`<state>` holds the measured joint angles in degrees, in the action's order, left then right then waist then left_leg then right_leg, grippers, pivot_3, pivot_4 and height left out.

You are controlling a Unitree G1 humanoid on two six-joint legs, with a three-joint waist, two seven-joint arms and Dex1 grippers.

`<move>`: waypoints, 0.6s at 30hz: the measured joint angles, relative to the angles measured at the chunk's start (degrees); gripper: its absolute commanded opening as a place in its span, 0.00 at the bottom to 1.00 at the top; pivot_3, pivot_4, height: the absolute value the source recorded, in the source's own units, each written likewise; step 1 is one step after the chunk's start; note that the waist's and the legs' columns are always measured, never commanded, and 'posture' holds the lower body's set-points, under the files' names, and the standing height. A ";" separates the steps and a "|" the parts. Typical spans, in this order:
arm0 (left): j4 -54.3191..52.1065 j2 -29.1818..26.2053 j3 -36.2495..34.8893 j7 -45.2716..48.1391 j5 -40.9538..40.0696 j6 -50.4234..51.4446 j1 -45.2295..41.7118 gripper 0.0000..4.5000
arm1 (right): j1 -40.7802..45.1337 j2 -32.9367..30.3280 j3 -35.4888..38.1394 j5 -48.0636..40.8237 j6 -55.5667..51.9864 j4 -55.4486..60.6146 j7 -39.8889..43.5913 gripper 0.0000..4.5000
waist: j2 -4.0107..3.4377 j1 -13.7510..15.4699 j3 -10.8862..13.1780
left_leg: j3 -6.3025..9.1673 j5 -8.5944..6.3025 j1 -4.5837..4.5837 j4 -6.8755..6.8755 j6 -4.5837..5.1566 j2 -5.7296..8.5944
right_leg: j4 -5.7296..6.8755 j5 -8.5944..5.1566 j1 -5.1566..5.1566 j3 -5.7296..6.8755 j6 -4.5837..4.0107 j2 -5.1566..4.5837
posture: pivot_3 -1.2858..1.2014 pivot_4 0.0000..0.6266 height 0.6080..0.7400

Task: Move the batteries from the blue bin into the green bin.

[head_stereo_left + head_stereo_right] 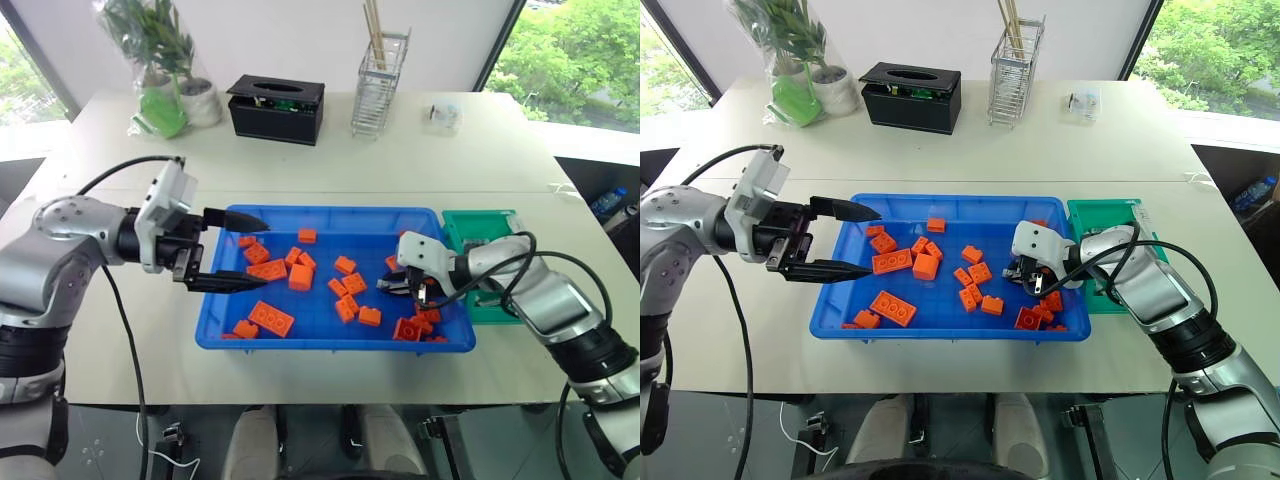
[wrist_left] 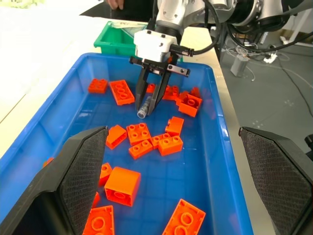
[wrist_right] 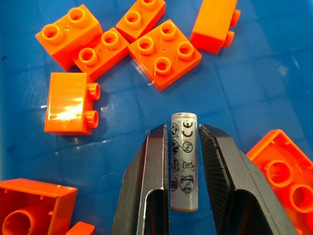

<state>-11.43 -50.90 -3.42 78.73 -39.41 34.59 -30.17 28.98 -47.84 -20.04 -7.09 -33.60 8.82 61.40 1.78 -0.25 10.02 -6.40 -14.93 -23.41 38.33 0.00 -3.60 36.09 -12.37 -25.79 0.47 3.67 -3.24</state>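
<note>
A: Right end effector (image 3: 183,161) – state?

B: Fingers nearly together, one on each side of a battery (image 3: 184,159). Silver-grey cylinder with printed marks, lying lengthwise between the black fingers (image 3: 151,181). Both pads appear to touch it; the battery is down by the floor of the blue bin (image 1: 330,345), whether lifted off it I cannot tell

A: Position in the bin?

B: Head view: toward 3 o'clock of the blue bin, near its right wall, among orange bricks (image 1: 290,275). A cluster of bricks sits just at 5 o'clock from the right end effector

A: Left end effector (image 1: 240,255)?

B: Spread wide, holding nothing. It hangs over the bin's left rim, at 9 o'clock of the tray, fingers pointing across toward the right arm

A: Green bin (image 1: 485,225)?

B: On the surface (image 1: 400,160), just beside the blue bin's right edge, at 3 o'clock. Small grey items lie inside; too small to identify

A: Background?

B: At 12 o'clock: black tissue box (image 1: 276,108), wire rack (image 1: 378,85), bagged plant (image 1: 160,65)
</note>
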 measured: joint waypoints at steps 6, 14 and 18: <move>0.86 0.46 0.51 0.63 0.19 -0.24 -0.15 1.00 | -1.47 -0.23 0.00 0.15 -1.29 2.12 0.66 0.02 | 0.00 0.04 0.00 | 0.02 0.00 0.00 0.00 0.00 0.00 | 0.00 0.00 0.01 0.01 0.00 0.00 | 0.52 0.24 0.97; 1.39 1.15 1.11 1.12 0.68 -0.68 -0.50 1.00 | 6.08 1.41 8.90 -9.51 -18.06 8.62 0.07 0.02 | -0.10 -0.61 0.07 | 0.03 0.00 -0.02 -0.01 0.00 -0.02 | 0.08 0.02 -0.11 -0.01 0.03 0.03 | 0.52 0.24 0.97; 1.51 0.22 0.92 1.28 0.76 -1.31 0.15 1.00 | 12.65 -6.44 21.08 -14.63 -25.18 7.56 0.03 0.02 | -0.08 0.35 0.06 | 0.10 -0.01 -0.06 -0.12 0.00 -0.03 | 0.00 0.01 -0.12 0.08 0.01 0.03 | 0.52 0.24 0.97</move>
<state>-9.92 -50.68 -2.50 80.01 -38.65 33.28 -30.03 41.63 -54.29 1.05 -21.72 -58.78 16.37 61.43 1.70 0.09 10.08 -6.31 -14.93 -23.46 38.21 0.01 -3.62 36.10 -12.37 -25.91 0.55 3.68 -3.22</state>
